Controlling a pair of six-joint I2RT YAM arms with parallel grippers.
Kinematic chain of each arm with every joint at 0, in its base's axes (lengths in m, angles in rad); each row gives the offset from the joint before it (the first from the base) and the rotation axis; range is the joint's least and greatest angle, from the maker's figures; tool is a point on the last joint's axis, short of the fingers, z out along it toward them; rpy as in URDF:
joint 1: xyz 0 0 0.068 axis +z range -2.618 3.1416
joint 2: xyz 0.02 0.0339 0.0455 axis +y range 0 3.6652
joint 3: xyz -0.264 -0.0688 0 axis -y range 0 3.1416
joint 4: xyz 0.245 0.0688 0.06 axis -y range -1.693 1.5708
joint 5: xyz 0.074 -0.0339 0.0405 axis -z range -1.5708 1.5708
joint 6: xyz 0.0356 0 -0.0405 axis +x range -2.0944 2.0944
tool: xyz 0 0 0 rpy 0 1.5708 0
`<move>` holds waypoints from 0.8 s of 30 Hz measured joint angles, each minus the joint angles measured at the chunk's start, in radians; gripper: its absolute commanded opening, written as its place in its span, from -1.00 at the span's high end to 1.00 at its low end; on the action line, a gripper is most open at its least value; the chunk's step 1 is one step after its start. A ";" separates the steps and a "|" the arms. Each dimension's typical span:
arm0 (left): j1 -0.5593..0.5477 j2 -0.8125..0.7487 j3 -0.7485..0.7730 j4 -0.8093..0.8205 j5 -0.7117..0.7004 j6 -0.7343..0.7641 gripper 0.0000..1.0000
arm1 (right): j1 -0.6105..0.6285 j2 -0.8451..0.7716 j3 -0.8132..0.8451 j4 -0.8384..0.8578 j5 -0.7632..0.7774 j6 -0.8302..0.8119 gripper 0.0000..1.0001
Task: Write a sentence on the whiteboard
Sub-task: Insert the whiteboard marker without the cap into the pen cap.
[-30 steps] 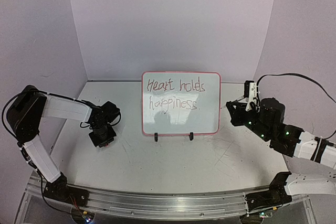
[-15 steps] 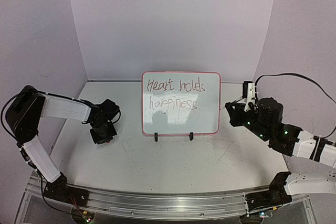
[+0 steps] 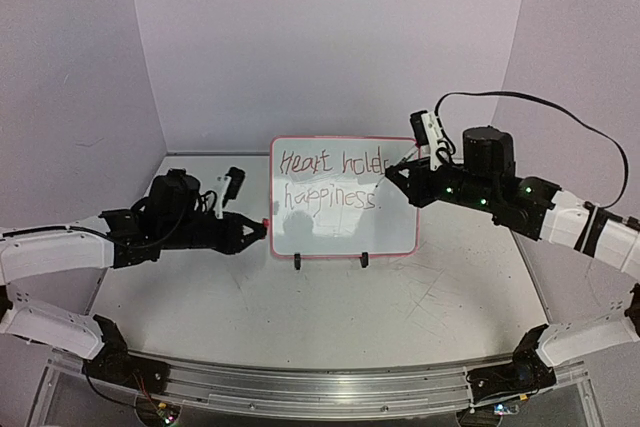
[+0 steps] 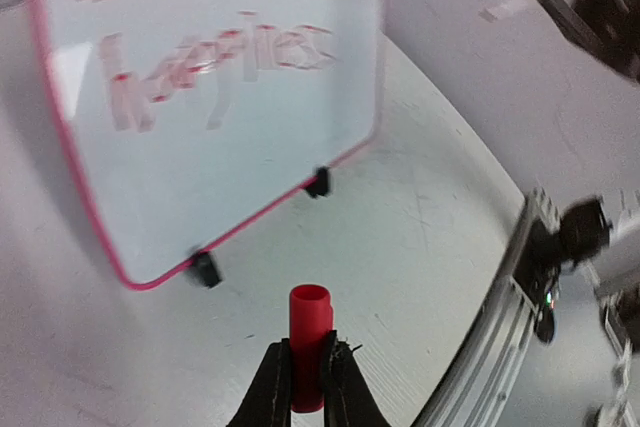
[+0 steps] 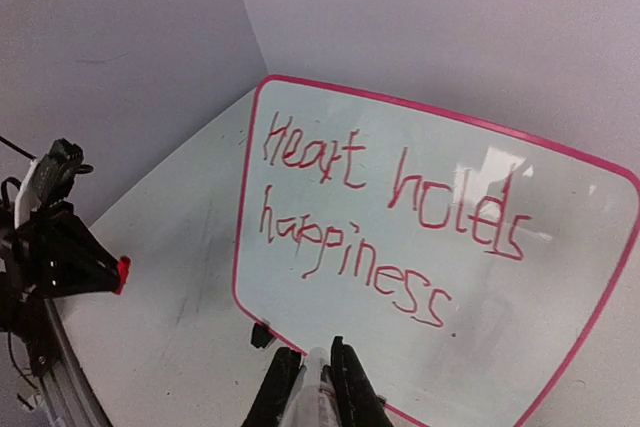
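The whiteboard (image 3: 345,227) stands upright on two black clip feet at the table's middle back, with "Heart holds happiness." on it in red. It also shows in the left wrist view (image 4: 200,117) and the right wrist view (image 5: 450,277). My left gripper (image 3: 258,231) is shut on a red marker cap (image 4: 308,345), just left of the board's lower left edge. My right gripper (image 3: 392,175) is shut on a white marker (image 5: 318,392), held in front of the board's upper right part. The marker's tip shows in the top view.
Purple walls close in the back and both sides. A metal rail (image 3: 300,387) runs along the near edge with both arm bases. A black cable (image 3: 540,107) loops above the right arm.
Both arms have swung in towards the board. The left gripper moved right, up to the board's left edge. The right gripper moved up and left, in front of the board's upper right.
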 measured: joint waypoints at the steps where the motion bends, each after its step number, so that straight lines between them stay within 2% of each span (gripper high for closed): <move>1: -0.060 0.018 -0.002 0.053 -0.004 0.084 1.00 | 0.000 0.016 0.020 -0.017 -0.036 -0.004 1.00; 4: -0.135 0.066 -0.047 0.235 -0.008 0.317 1.00 | 0.014 0.059 0.061 -0.056 -0.111 -0.012 1.00; 7: -0.130 0.112 -0.125 0.412 -0.017 0.516 1.00 | 0.057 0.090 0.077 -0.086 -0.134 -0.013 1.00; 11: -0.126 0.206 -0.139 0.525 -0.002 0.702 1.00 | 0.150 0.126 0.083 -0.090 -0.118 -0.011 1.00; 16: -0.126 0.256 -0.135 0.589 0.022 0.793 1.00 | 0.245 0.153 0.084 -0.048 -0.082 0.011 1.00; 24: -0.126 0.259 -0.134 0.625 0.021 0.814 1.00 | 0.265 0.219 0.095 0.011 -0.061 0.038 1.00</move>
